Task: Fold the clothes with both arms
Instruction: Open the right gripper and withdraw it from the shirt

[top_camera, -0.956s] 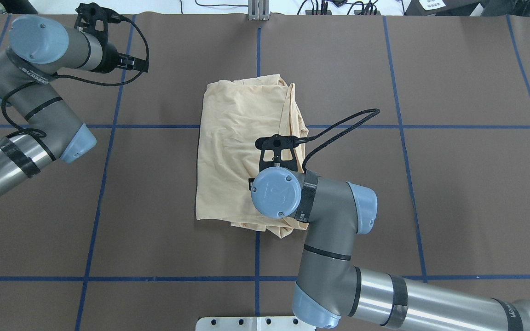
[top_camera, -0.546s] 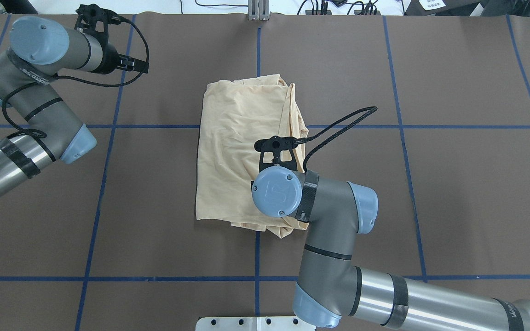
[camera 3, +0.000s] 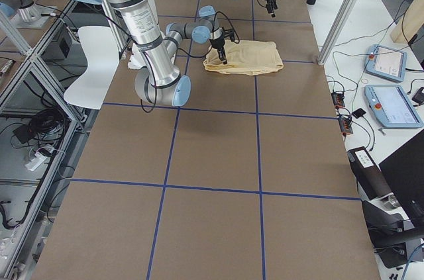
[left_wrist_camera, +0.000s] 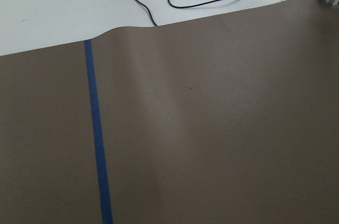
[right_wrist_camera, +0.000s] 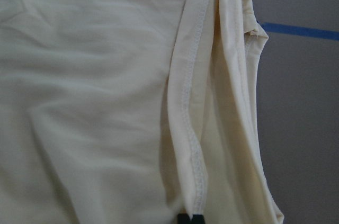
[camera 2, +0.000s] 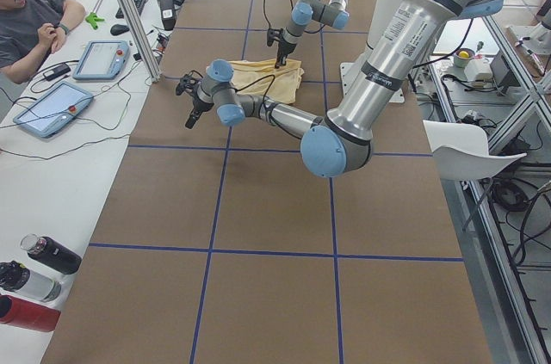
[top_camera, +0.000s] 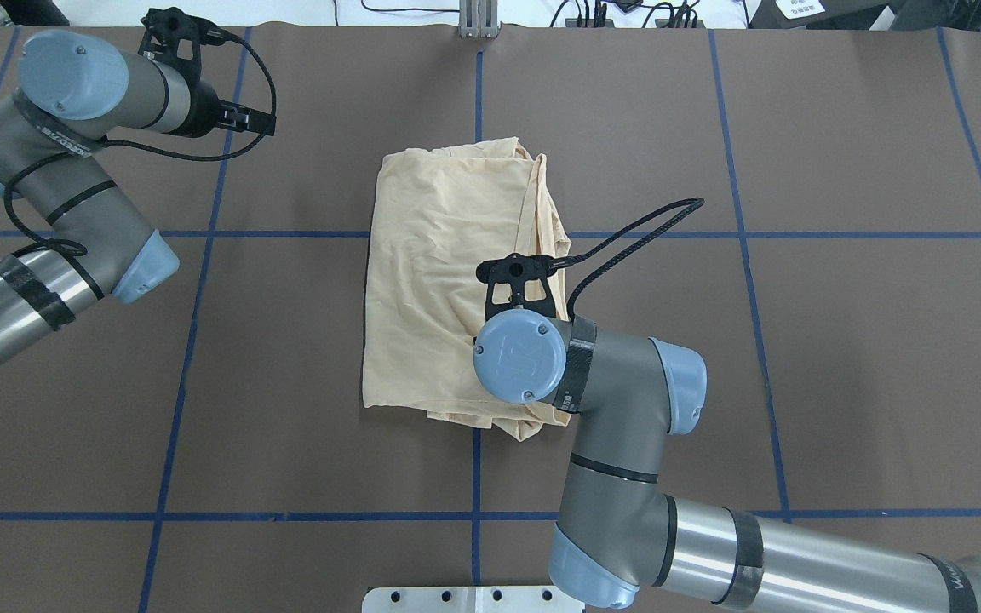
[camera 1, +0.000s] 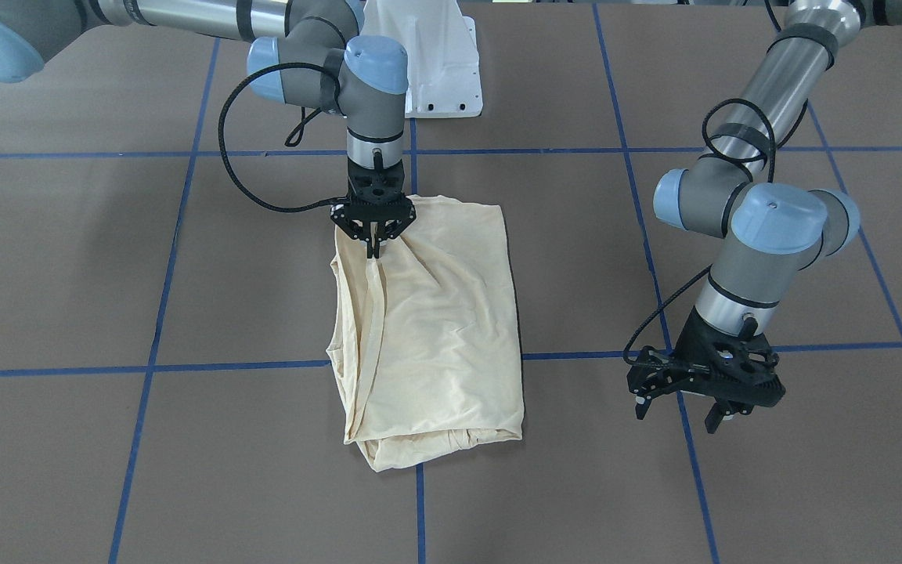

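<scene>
Clenched on the hem of the shirt [camera 1: 435,313], the right fingers [camera 1: 371,244] edge slightly toward the robot, likely starting another fold; the left fingers [camera 1: 712,421] hang released above the desk [camera 1: 106,274].

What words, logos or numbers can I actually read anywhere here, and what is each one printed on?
"UR": a faint embossed logo, as far as it can be made out, on the blue joint cap of the right arm.
White lettering on the black band round the left arm: too small to read.
White lettering on the right arm's tube at the picture's lower right edge: cut off, unreadable.
The shirt: no print or label showing.
</scene>
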`<state>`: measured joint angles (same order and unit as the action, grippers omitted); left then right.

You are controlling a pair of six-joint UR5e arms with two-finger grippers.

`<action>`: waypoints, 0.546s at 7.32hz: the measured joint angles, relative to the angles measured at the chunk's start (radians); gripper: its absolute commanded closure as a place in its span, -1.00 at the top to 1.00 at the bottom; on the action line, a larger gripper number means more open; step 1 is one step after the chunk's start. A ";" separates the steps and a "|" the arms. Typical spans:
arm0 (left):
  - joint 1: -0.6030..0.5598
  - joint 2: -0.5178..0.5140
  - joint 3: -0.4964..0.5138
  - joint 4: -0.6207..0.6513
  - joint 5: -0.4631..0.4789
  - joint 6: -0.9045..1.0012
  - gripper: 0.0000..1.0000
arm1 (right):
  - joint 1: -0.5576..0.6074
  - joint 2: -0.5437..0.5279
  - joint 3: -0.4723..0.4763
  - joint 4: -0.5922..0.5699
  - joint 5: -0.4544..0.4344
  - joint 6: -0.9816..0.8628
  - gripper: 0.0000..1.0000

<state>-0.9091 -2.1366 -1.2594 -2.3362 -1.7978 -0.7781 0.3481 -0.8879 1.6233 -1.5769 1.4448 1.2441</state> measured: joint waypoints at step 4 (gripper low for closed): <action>0.005 0.000 -0.001 -0.001 0.000 -0.002 1.00 | 0.007 -0.147 0.136 0.006 -0.003 -0.034 -0.63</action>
<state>-0.9043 -2.1368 -1.2607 -2.3369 -1.7978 -0.7802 0.3551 -1.0349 1.7594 -1.5711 1.4421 1.2097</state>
